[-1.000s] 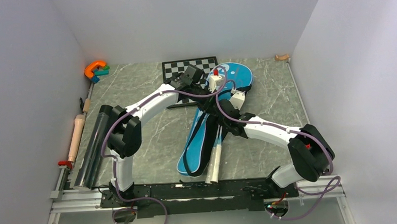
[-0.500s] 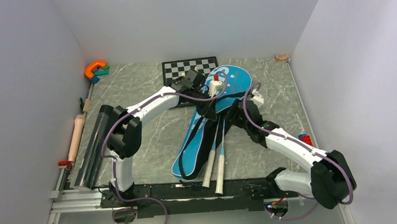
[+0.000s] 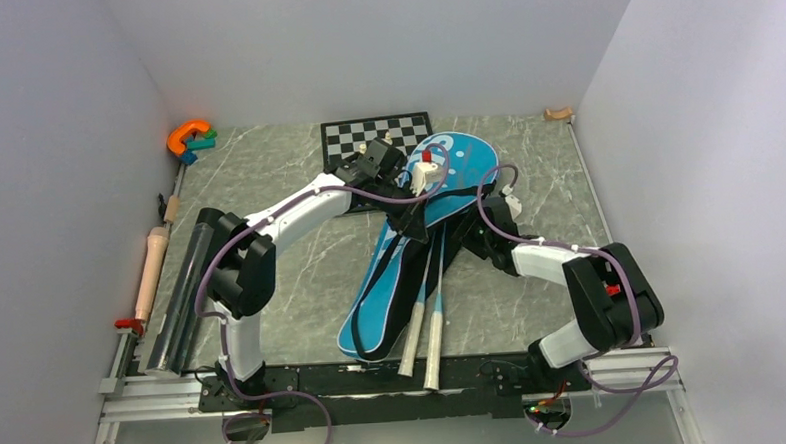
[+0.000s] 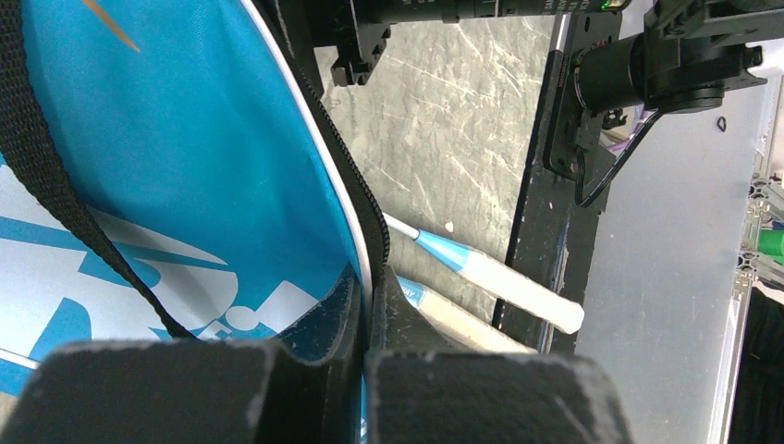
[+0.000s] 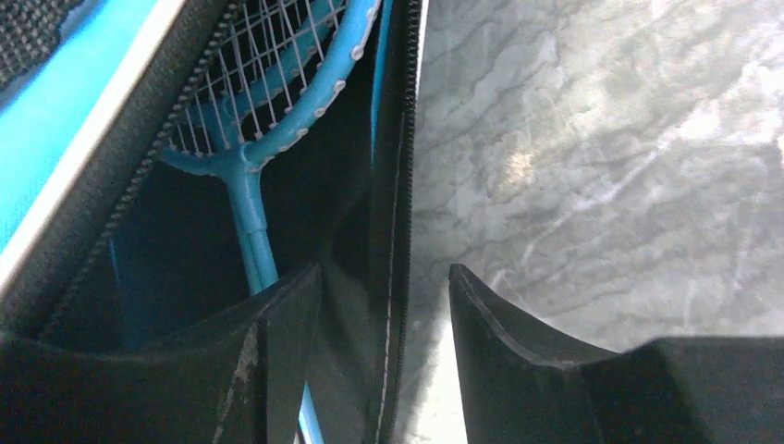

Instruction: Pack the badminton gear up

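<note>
In the middle of the grey marbled table (image 3: 291, 276), the blue racket-shaped fabric bag (image 3: 378, 308) lies on a slant. Its broad head points toward the far wall, beside the black-and-white chessboard (image 3: 365, 133), and its narrow end is close to the arms' bases. The two light-blue rackets with white handles (image 3: 434, 335) sit with their heads inside the opened bag. Their shafts and handles run out side by side onto the table along the narrow end's right side.

The left gripper (image 4: 370, 287) has its fingers pressed together on a zippered edge of the bag's blue cover, pinching it. The right gripper (image 5: 384, 273) stands spread. One finger is inside the open bag, beside a racket's shaft and strings, and the other is outside over bare table, so a black zippered edge runs between them. Whether either pad touches that edge I cannot tell.

A long dark tube (image 3: 177, 301) lies along the table's left edge, well apart from the bag. An orange C-shaped toy (image 3: 187, 136) sits in the far left corner.
</note>
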Tool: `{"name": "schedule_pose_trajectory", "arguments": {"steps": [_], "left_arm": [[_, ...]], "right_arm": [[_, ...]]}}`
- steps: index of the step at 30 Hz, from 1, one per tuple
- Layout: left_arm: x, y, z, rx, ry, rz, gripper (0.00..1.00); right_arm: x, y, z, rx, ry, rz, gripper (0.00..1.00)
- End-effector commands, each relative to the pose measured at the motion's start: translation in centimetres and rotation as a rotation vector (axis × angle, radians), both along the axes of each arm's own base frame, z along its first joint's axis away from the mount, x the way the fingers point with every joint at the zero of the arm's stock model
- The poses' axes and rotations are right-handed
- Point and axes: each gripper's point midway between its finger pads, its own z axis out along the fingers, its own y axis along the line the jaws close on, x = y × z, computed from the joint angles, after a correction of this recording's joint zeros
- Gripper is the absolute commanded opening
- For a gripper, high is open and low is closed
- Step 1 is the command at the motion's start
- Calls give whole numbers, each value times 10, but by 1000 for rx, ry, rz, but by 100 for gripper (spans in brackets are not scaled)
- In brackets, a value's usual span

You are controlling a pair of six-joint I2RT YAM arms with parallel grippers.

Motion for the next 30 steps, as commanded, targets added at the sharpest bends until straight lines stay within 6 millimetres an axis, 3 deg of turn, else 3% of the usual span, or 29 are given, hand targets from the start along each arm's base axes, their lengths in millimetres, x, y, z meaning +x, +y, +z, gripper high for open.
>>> {"name": "schedule_pose_trajectory", "arguments": {"steps": [1,4,6,7,8,11,15,21,30], "left_arm": [[-13,-3,31,-82,-44,-63,0],[-14,-1,26,-70,-48,-65,0],[-14,0,17,-47,-62,-70,0],[-15,0,11,-31,-70,-77,6],[-15,0,7,-19,-75,-89,20],[-17,-3,-5,5,-66,-118,63],[-18,-13,7,-33,-136,-147,85],[-33,-35,23,-66,-180,-210,93],[-57,-50,-7,14,-255,-250,98]], "right_arm": [[19,12,10,86,-89,3,53],[20,18,8,129,-100,21,36],[18,25,12,168,-107,45,15],[16,26,15,179,-107,54,7],[14,27,19,186,-107,58,0],[6,26,43,202,-134,64,0],[-10,20,74,205,-165,64,0],[-25,14,106,214,-168,49,0],[-27,21,141,265,-137,47,0]]}}
